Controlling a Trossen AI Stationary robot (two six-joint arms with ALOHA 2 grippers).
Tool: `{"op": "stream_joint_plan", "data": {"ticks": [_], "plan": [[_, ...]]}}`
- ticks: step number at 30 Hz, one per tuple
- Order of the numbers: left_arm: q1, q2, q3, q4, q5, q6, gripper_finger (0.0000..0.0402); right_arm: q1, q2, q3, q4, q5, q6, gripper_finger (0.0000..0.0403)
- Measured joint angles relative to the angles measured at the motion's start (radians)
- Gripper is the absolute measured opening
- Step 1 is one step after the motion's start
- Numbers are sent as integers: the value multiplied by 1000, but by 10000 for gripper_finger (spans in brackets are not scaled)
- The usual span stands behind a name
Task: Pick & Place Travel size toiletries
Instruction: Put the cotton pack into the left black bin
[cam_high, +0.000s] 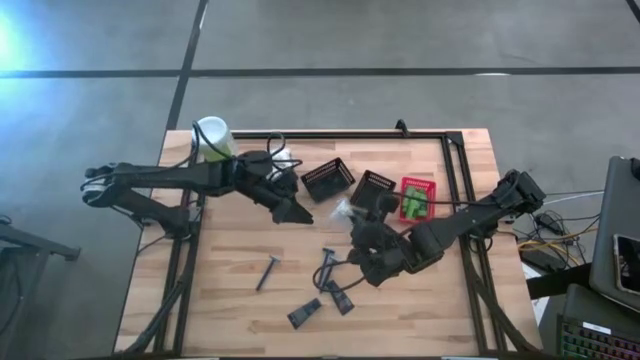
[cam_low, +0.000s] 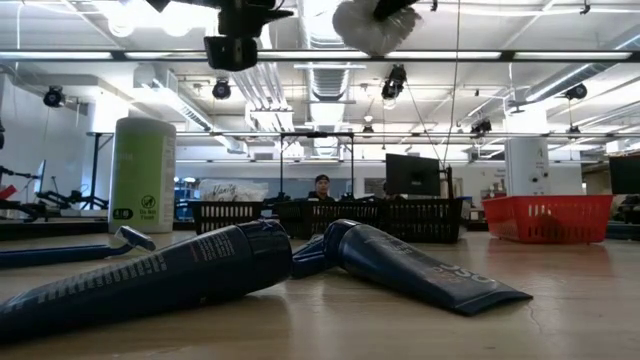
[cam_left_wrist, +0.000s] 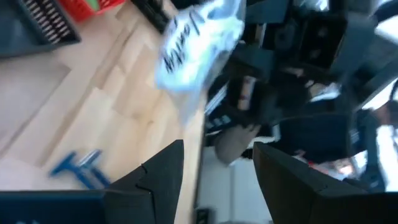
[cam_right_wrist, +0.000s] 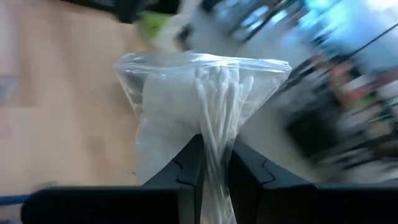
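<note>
Your right gripper (cam_right_wrist: 214, 163) pinches the clear bag of cotton swabs (cam_right_wrist: 202, 99) by one end — lifted for carrying; left gripper (cam_left_wrist: 214, 180) hangs spread, empty.

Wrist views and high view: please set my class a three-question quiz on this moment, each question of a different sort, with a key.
1. Multiple choice: what does the right pincer grip?
A. a blue razor
B. a clear plastic bag of white cotton swabs
C. a dark squeeze tube

2. True or false: the red slotted plastic basket already has green items in it.

3. Short answer: the left pincer hangs over the wooden table. Are its fingers open or shut?

Key: 1 B; 2 true; 3 open, holding nothing.
</note>
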Motion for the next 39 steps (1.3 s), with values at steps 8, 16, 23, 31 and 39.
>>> {"op": "stream_joint_plan", "data": {"ticks": [8,16,23,31,39], "plan": [[43,-2,0,374,-9,-266,197,-12,0,1,44,431,-460,63],[113,3,0,450,-56,-445,197,-52,0,2,222,491,-907,55],[146,32,0,460,-61,-586,197,-70,-2,7,312,491,-1165,44],[204,40,8,470,-69,-721,197,-74,-3,29,315,491,-1175,52],[197,111,61,470,-72,-805,197,-82,0,28,313,491,-1196,52]]}}
